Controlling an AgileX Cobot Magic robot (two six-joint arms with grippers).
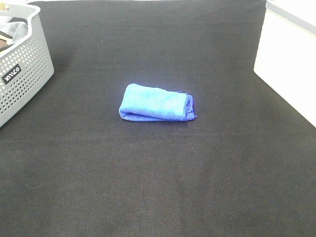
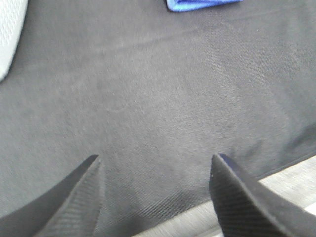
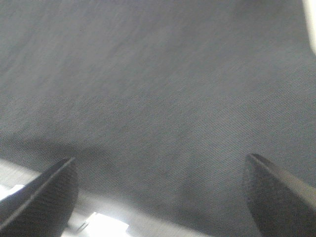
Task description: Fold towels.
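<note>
The fuzzy sky-blue towel point(image 1: 156, 102) lay folded into a soft oblong on the dark woven table cover point(image 1: 163, 177), its long axis running side to side, its darker stitched hem toward the right arm's side. It sat well ahead of the left gripper point(image 2: 155, 163), whose jaws stood spread and empty; the right gripper point(image 3: 160, 165) gaped wide over bare cloth. A perforated grey plastic basket point(image 1: 22, 74) stood on the left arm's side.
</note>
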